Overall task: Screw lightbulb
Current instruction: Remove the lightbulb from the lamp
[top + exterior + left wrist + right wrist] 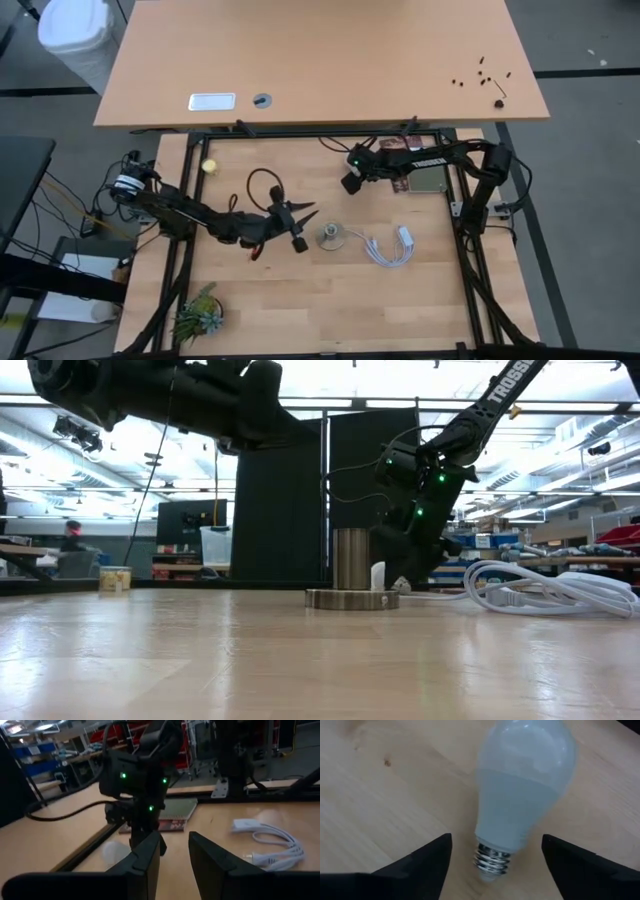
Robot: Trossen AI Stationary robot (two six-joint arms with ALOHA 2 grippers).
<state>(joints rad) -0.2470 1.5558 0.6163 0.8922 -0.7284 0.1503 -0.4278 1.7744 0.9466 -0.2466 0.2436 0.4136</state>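
Behind the wooden counter (300, 300) runs a bright workshop. The lightbulb (522, 795) lies on its side near the counter's far edge, and our right tool (495, 865) hangs released over its threaded base. We should close squarely on the neck. The left tool (300, 225), released, waits mid-counter beside the socket (332, 237); open boards lie between.

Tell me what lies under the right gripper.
The lightbulb lies on its side on the bare wooden table, between the open right gripper fingers. Its screw base's tip is in view.
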